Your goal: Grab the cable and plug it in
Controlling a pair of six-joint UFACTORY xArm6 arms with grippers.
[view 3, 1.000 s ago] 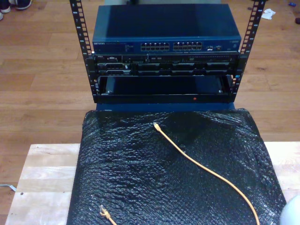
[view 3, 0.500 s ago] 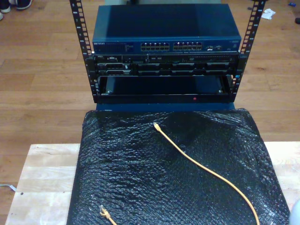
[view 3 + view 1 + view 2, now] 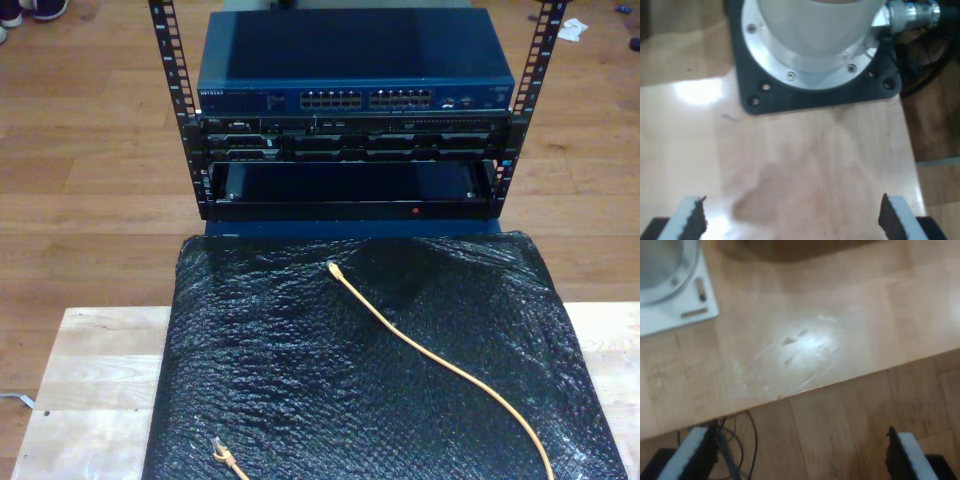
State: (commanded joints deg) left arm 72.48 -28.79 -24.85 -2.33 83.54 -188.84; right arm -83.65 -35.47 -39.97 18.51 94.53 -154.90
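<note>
The pale rounded shape that sat at the exterior view's lower right corner a second ago has gone from there. My first gripper hangs over bare wooden tabletop near a black base plate, jaws wide apart, empty. My second gripper hangs past the table edge, jaws likewise apart. The cable lies slack across the black bubble wrap, one plug towards the network switch.

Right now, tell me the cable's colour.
Yellow-orange; the cable shows best in the exterior view.
</note>
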